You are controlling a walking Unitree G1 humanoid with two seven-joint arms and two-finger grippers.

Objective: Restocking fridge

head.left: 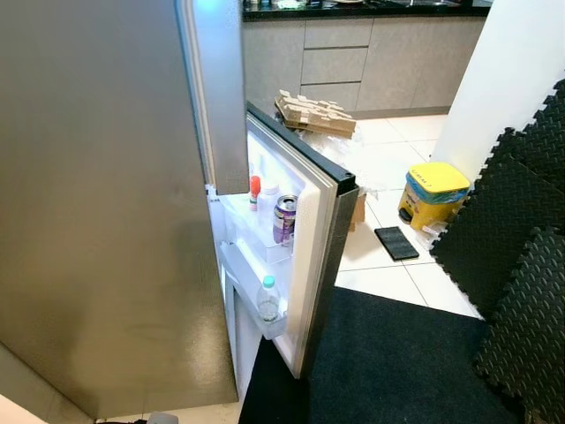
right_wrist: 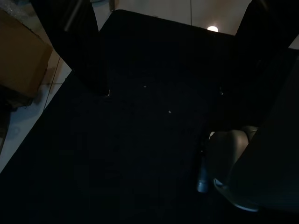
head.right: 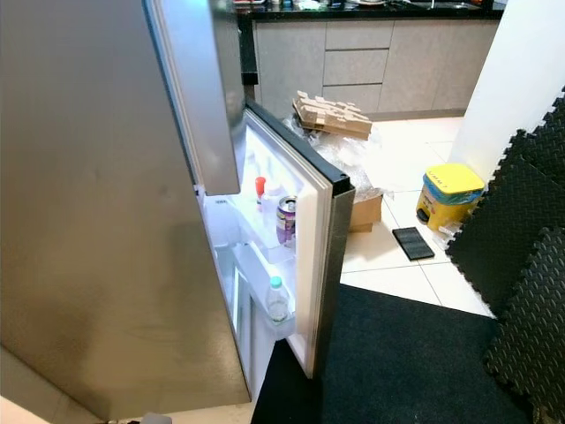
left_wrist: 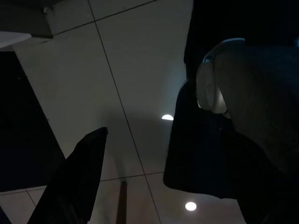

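Closest to us stands the fridge [head.left: 106, 221], its steel side taking up our left. Its lower door [head.left: 309, 221] hangs open toward the dark mat [head.left: 397, 362]. On that door's upper shelf stand a purple can [head.left: 284, 218] and a red-capped bottle [head.left: 254, 191]; a water bottle [head.left: 267, 299] sits in the shelf below them. Beyond the door lie a yellow tub [head.left: 431, 194] and flattened cardboard [head.left: 314, 113]. Our left gripper [left_wrist: 140, 177] hangs over tile, fingers spread wide; our right gripper [right_wrist: 163, 65] hangs over the mat, equally wide.
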